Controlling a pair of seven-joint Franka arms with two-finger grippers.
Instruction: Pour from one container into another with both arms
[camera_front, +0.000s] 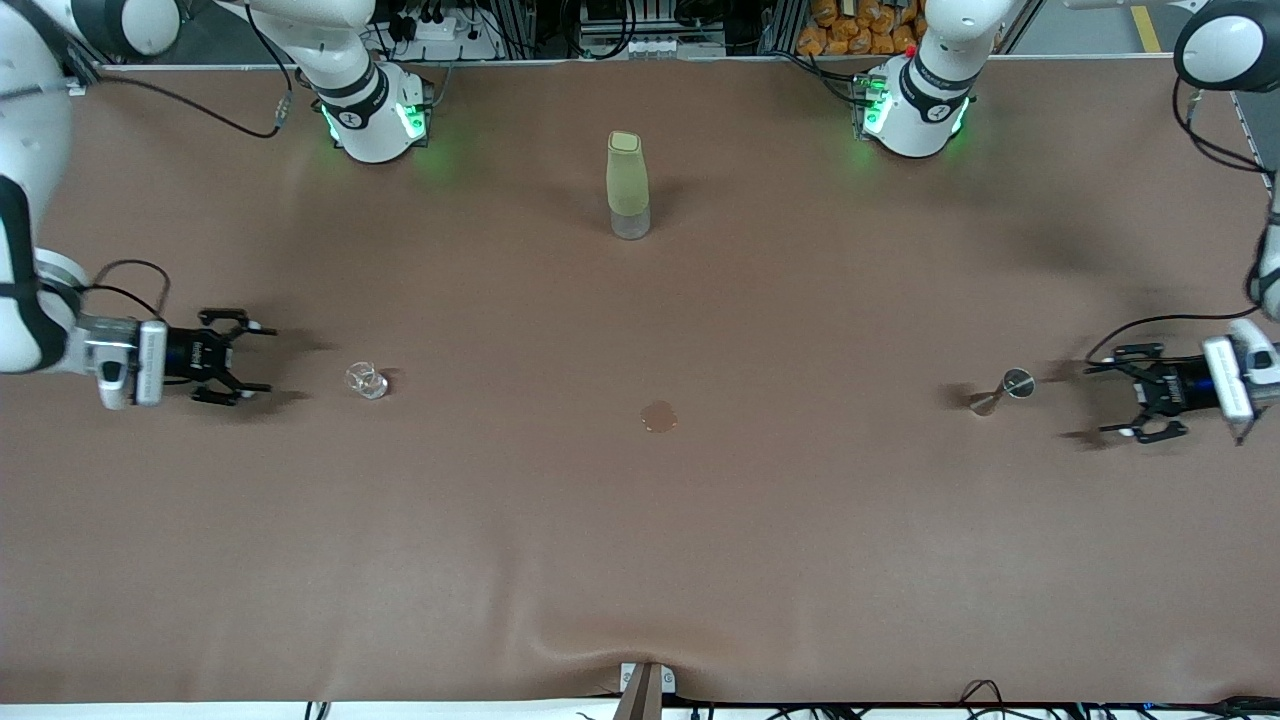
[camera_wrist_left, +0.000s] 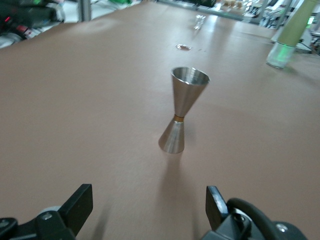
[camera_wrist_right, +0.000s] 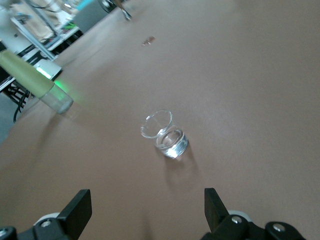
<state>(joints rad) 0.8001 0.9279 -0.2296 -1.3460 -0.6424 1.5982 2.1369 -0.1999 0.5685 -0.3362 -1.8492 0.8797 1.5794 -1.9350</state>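
The clear faceted glass tumbler (camera_front: 366, 380) (camera_wrist_right: 164, 133) stands upright on the brown table toward the right arm's end. My right gripper (camera_front: 258, 360) (camera_wrist_right: 147, 210) is open beside it, a short gap away, with nothing between its fingers. The silver hourglass jigger (camera_front: 1000, 391) (camera_wrist_left: 181, 108) stands upright toward the left arm's end. My left gripper (camera_front: 1118, 392) (camera_wrist_left: 149, 210) is open beside the jigger, apart from it and holding nothing.
A tall pale-green bottle (camera_front: 627, 185) with a clear base stands mid-table near the arm bases. A small round brown disc (camera_front: 659, 416) lies on the table (camera_front: 640, 560) between tumbler and jigger. Cables run along the table's front edge.
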